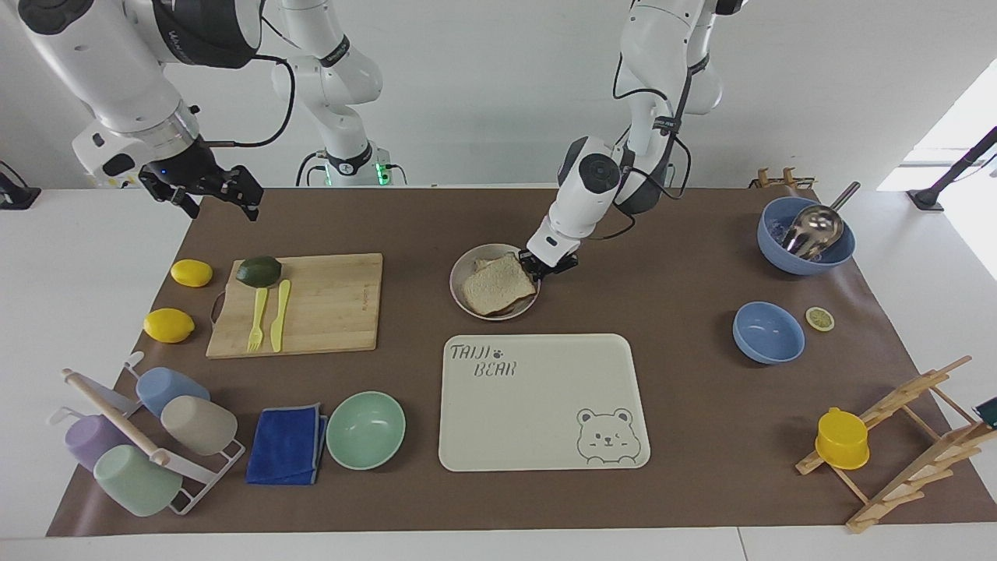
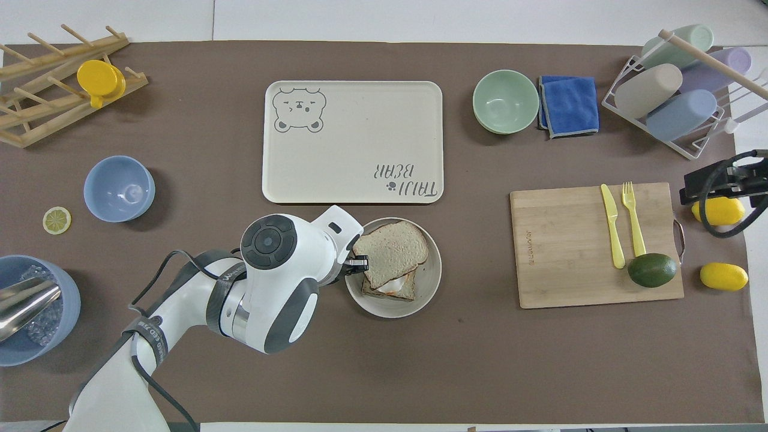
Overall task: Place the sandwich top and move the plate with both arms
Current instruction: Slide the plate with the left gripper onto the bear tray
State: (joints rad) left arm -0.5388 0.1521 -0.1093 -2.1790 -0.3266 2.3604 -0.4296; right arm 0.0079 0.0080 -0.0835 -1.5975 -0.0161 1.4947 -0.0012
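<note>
Two high cameras are covering one table [image 1: 701, 483] from its two long edges.

The facing camera is looking toward the robots; the overhead one is looking steeply down from their edge. Both are sharing most of the brown mat [image 2: 480, 372].

The counter [image 1: 685, 436] is wearing a matt brown paper-like cover. The sandwich top [image 1: 497, 283] is showing a rough, porous crumb on the smooth matt plate [image 1: 458, 273]. The cutting board [image 1: 327, 308] is showing pale wood grain; the scoop [image 1: 814, 228] is gleaming like polished metal.

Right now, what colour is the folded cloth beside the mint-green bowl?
Blue, with a grey edge; the folded cloth shows best in the overhead view.
</note>
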